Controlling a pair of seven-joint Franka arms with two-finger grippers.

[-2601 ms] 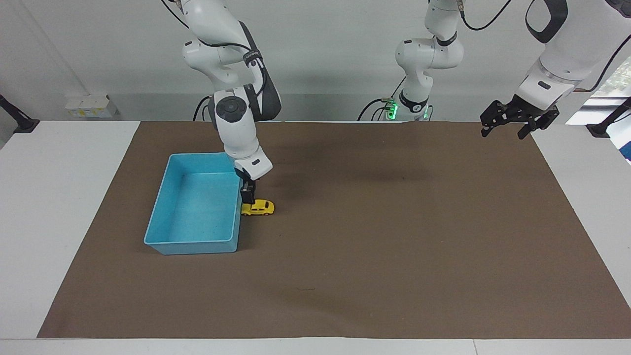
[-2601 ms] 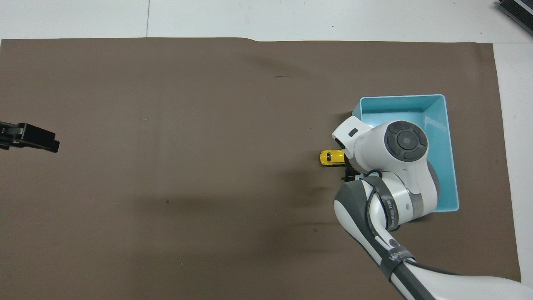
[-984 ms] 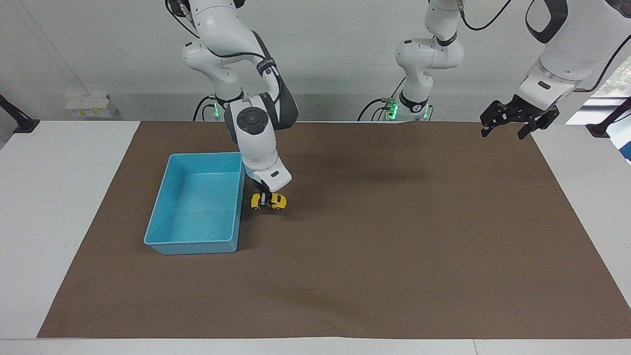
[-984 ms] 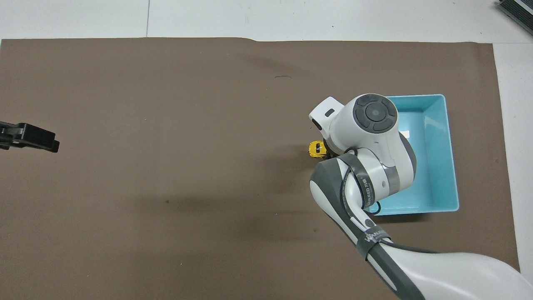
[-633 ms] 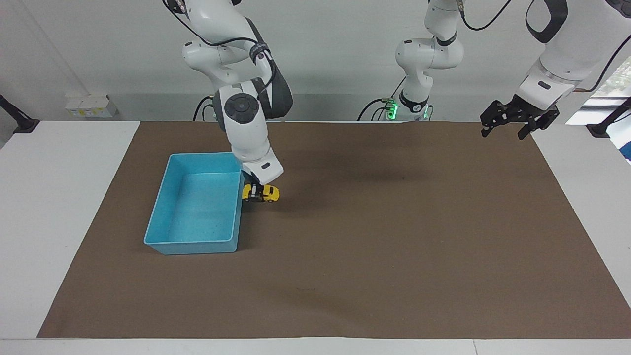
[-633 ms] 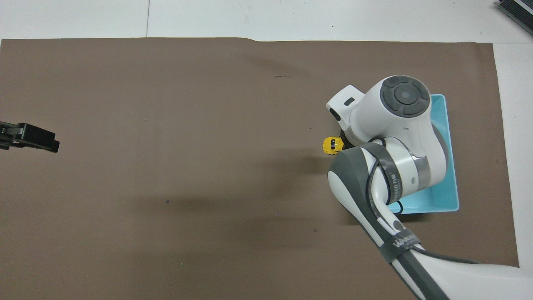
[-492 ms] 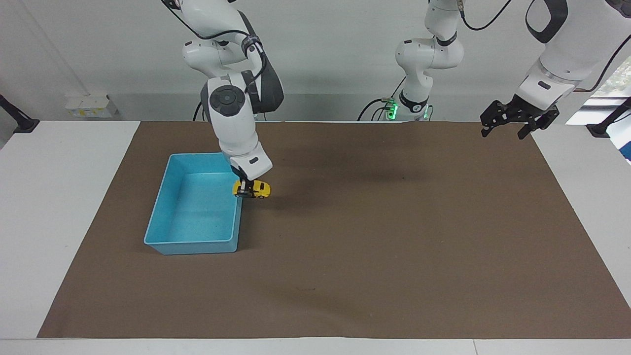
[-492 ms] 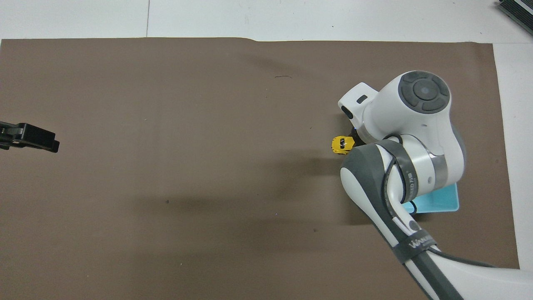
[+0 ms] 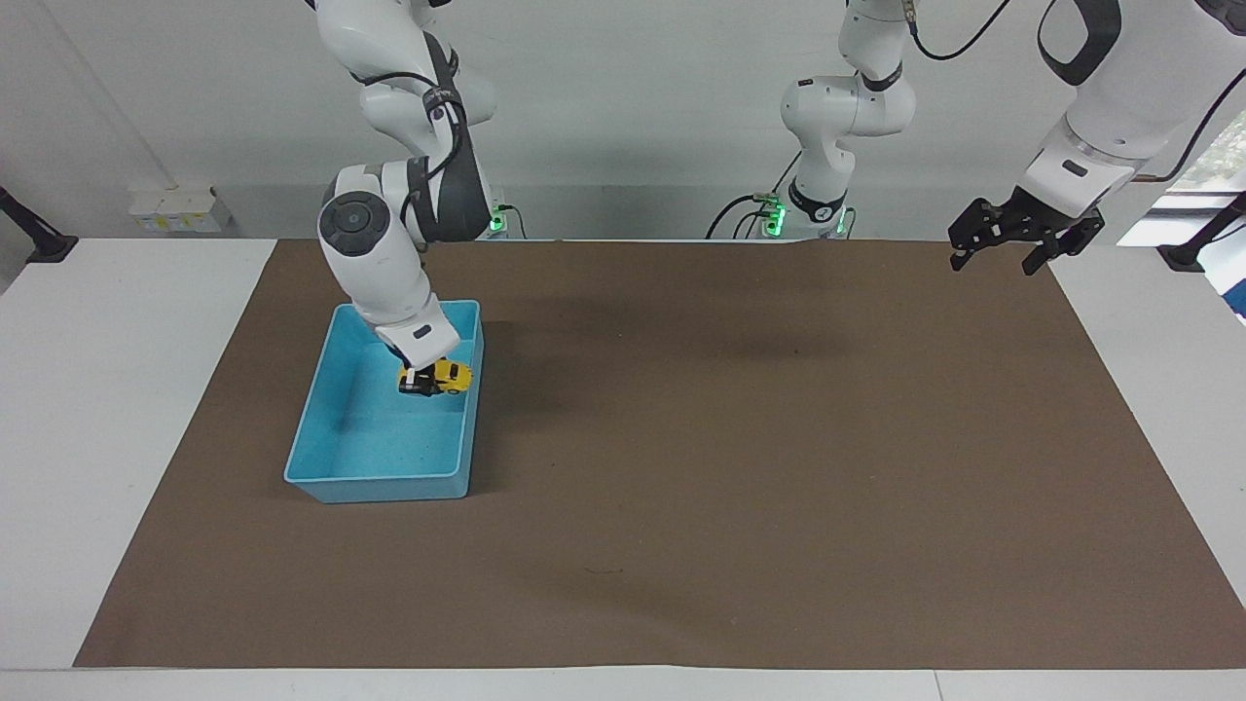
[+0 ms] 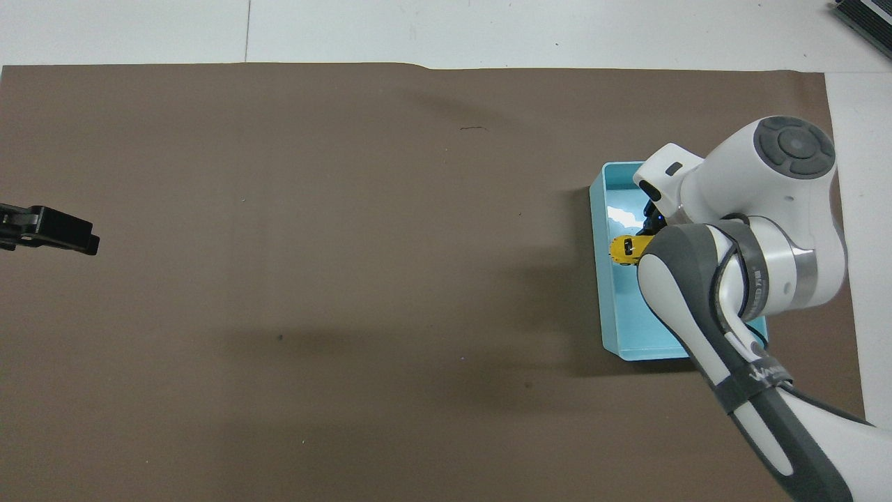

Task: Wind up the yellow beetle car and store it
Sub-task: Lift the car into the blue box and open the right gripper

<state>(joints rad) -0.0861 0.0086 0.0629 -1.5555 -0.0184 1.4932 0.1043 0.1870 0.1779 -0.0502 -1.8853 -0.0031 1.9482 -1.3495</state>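
the right gripper (image 9: 421,380) is clenched on the yellow beetle car (image 9: 443,377) and holds it in the air over the inside of the light-blue tray (image 9: 331,477), close to the tray wall that faces the left arm's end. the left gripper (image 9: 1007,251) waits with released fingers, well apart from the tray, above the edge of the brown mat (image 9: 779,467).

A white table (image 9: 117,389) carries a brown mat (image 9: 740,467) that covers most of its top. On the mat, toward the right arm's end, sits a light-blue tray (image 9: 336,428).
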